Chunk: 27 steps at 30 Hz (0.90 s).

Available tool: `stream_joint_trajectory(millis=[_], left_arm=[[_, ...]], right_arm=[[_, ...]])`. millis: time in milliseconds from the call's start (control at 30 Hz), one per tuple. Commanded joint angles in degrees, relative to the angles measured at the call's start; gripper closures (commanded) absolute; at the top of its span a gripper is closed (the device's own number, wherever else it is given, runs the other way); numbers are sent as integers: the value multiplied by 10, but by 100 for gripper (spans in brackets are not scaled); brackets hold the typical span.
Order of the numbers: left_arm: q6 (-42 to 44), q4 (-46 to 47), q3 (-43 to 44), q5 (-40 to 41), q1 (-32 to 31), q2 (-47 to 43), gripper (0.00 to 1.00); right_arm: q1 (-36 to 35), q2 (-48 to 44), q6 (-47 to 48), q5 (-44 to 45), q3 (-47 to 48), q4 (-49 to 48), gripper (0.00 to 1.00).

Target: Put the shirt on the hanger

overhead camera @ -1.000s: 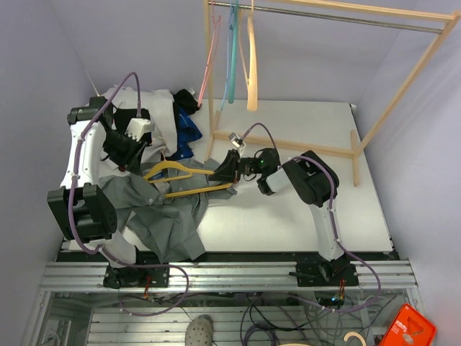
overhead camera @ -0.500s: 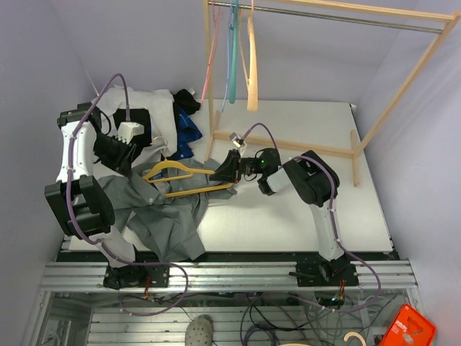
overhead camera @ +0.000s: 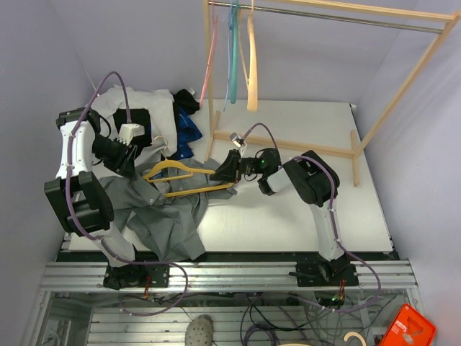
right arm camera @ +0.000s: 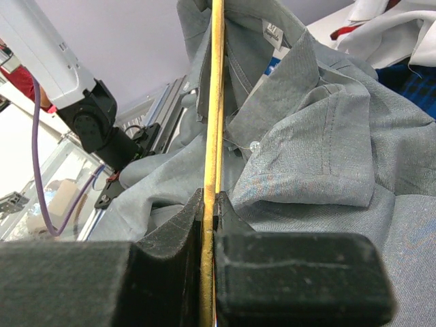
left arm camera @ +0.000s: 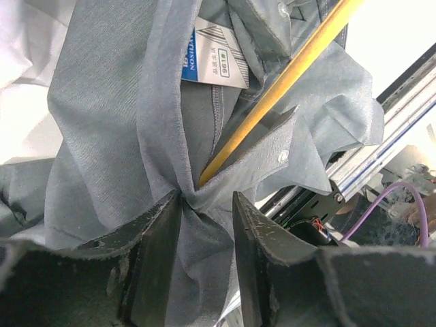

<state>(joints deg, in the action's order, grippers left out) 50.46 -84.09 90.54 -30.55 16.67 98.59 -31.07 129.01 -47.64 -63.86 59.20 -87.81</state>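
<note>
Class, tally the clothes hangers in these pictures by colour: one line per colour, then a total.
Yellow hanger: 1
Pink hanger: 1
Teal hanger: 1
Cream hanger: 1
Light blue hanger: 1
Total: 5

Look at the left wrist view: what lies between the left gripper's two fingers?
A bunched fold of the grey shirt sits inside the left gripper, shown in the left wrist view; the yellow hanger runs into that fold.

Top view high, rear, looking down; wrist views close, apparently opposed, sharing shirt (left arm camera: 102, 129).
</note>
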Motion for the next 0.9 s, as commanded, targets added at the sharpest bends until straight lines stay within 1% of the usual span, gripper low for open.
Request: stream_joint_trajectory(millis=[0, 33, 67, 100, 133, 300, 533, 867], left_arm=[[18, -17, 9, -45, 5, 8, 58], [19, -17, 9, -46, 5, 9, 65], [19, -17, 10, -45, 5, 9, 79], [17, -17, 12, -44, 5, 10, 91], [15, -17, 15, -44, 6, 11, 93], [10, -18, 40, -53, 6, 6, 93], [-19, -19, 76, -108, 6, -9, 93], [-21, -19, 69, -103, -8, -10, 93]], right_arm=[[4, -21, 5, 6, -2, -165, 100], [4, -21, 5, 6, -2, -165, 100], [4, -21, 5, 6, -3, -165, 100], [4, -21, 5, 6, -3, -165, 100], [4, -22, 5, 6, -3, -165, 100], [4, -19, 0, 2, -1, -165, 100], [1, -20, -4, -17, 7, -166, 100], [-16, -15, -8, -16, 48, -165, 100]])
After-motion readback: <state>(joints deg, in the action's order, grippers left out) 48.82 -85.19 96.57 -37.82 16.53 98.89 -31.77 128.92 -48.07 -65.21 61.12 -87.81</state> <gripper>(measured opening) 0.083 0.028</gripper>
